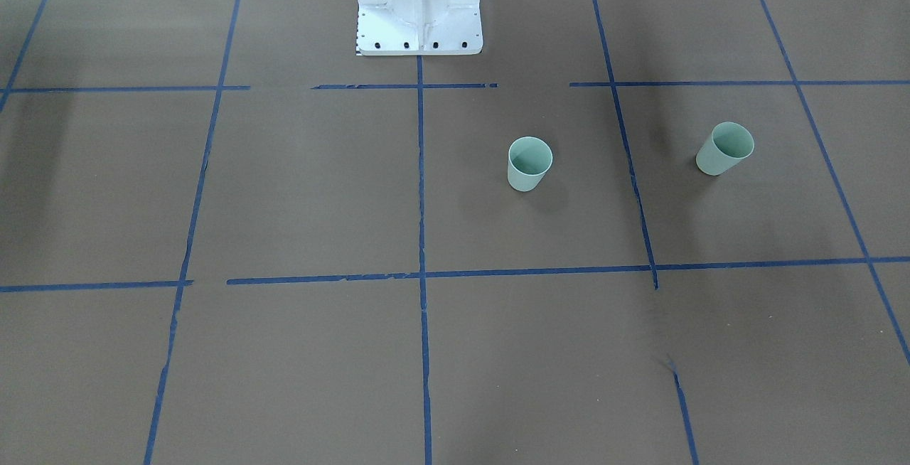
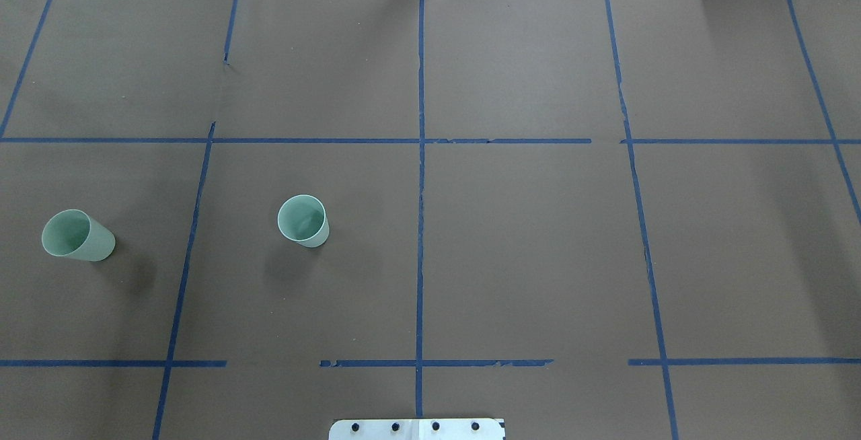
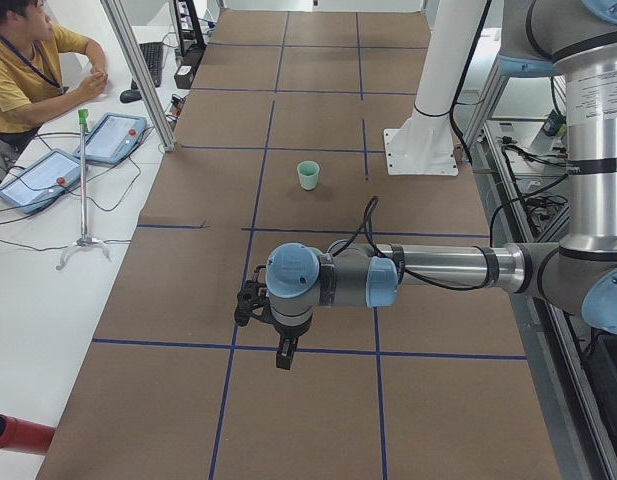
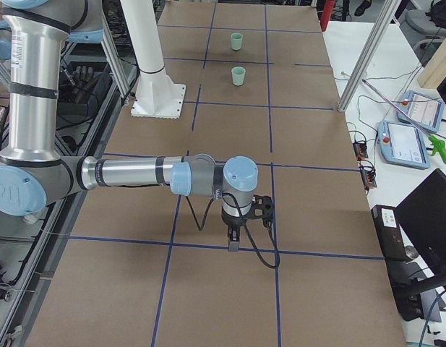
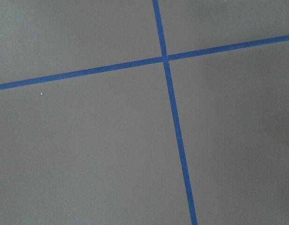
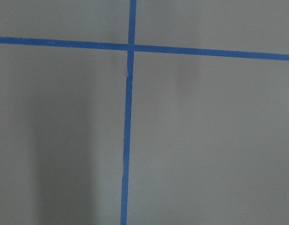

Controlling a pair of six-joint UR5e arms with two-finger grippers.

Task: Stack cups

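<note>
my left claw (image 3: 284, 358) hangs pointing down over the brown table (image 2: 538, 258), above a line of blue tape (image 2: 420, 225). it shows only in the side view, so i cannot tell whether it is wide or narrow. its wrist camera sees only brown paper and a tape crossing. my right claw (image 4: 233, 244) hangs the same way over the other half of the table, also seen only from the side, so i cannot tell its opening either. neither claw holds or touches anything i can see.

from my white pedestal (image 1: 419, 10), the inner cup (image 2: 303, 221) stands at about 11 o'clock, upright with its mouth up, inside the grid square just left of the centre tape line. the outer cup (image 2: 77, 235) stands at about 10 o'clock, one square further left, also mouth up. the two are well apart, with a tape line between them, and both are far from my claws.

beyond the table's far edge, an operator (image 3: 28, 70) in a yellow shirt sits at a white desk.
</note>
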